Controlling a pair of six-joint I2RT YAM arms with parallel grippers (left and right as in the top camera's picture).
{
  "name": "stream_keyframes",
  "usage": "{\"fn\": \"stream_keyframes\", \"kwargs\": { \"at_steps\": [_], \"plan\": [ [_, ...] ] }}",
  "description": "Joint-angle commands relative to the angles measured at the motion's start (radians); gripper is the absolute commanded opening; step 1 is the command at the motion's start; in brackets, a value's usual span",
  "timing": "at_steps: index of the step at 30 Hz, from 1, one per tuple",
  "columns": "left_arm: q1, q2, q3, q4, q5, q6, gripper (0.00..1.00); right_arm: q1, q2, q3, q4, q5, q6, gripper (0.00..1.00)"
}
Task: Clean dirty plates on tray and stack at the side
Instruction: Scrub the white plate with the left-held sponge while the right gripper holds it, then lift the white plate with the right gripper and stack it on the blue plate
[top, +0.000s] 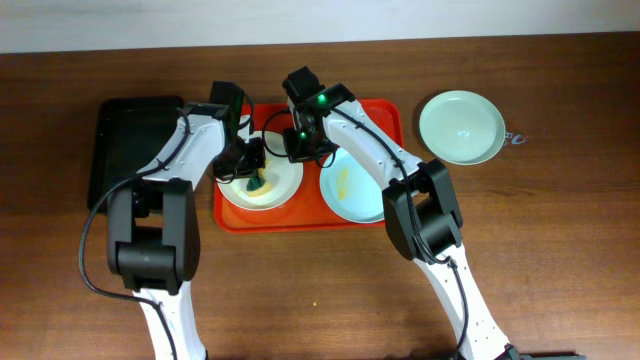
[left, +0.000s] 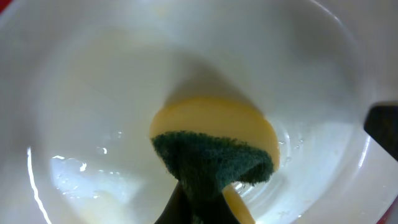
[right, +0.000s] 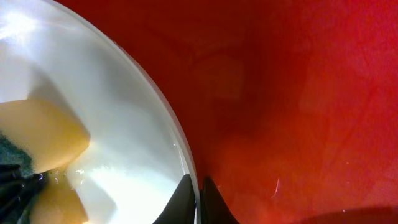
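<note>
The red-orange tray (top: 386, 112) lies toward the far edge of the desk (top: 560, 250), about midway between its left and right edges. Two plates rest inside it. The cream-white plate (top: 285, 180) fills the tray's left half and the pale blue plate (top: 352, 188) the right half, with a yellowish smear across its middle. The left pincer (top: 254, 177) reaches down over the cream-white plate, grasping a sponge (left: 214, 140) with a yellow body and a dark green scouring layer. The left wrist view shows the yellow face pressed flat on the plate's wet, glossy floor, the green layer bunched up toward the fingers. The right pincer (right: 198, 199) is clenched on the cream-white plate's rim on the side facing the blue plate. In the right wrist view one dark fingertip sits inside the rim and the other outside, over the bare red tray floor, and the sponge shows at that picture's lower left. The pale mint green plate (top: 461, 127) sits alone on the desk, outside the tray and well apart from it, toward the far right corner. It looks free of smears. A smaller black tray (top: 128, 140) lies near the red tray on the side toward the desk's left edge, partly covered by the left arm.
</note>
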Motion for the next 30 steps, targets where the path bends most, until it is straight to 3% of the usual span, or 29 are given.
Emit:
{"fn": "stream_keyframes", "kwargs": {
  "at_steps": [1, 6, 8, 12, 18, 22, 25, 30],
  "plan": [
    [0.003, 0.008, -0.059, -0.005, -0.191, 0.003, 0.0, 0.009, 0.022, -0.031, -0.008, 0.04, 0.012, 0.04],
    [0.006, -0.006, -0.048, -0.056, -0.457, -0.115, 0.0, 0.009, 0.022, -0.031, -0.011, 0.04, 0.012, 0.04],
    [0.023, -0.037, -0.034, -0.074, -0.488, -0.146, 0.0, 0.009, 0.022, -0.031, -0.005, 0.04, 0.011, 0.04],
    [0.048, -0.128, -0.013, -0.074, -0.447, -0.146, 0.0, 0.009, 0.022, -0.031, 0.004, 0.04, 0.008, 0.04],
    [0.159, -0.325, -0.012, -0.079, -0.175, -0.146, 0.0, 0.01, -0.045, 0.069, -0.01, 0.079, -0.086, 0.04],
    [0.283, -0.398, -0.013, -0.142, -0.147, -0.145, 0.0, 0.043, -0.13, 0.19, -0.085, 0.347, -0.203, 0.04],
    [0.358, -0.398, -0.029, -0.169, -0.147, -0.146, 0.0, 0.123, -0.2, 0.251, -0.113, 0.747, -0.307, 0.04],
    [0.372, -0.397, -0.032, -0.175, -0.147, -0.146, 0.0, 0.244, -0.216, 0.275, -0.104, 1.162, -0.503, 0.04]
  ]
}}
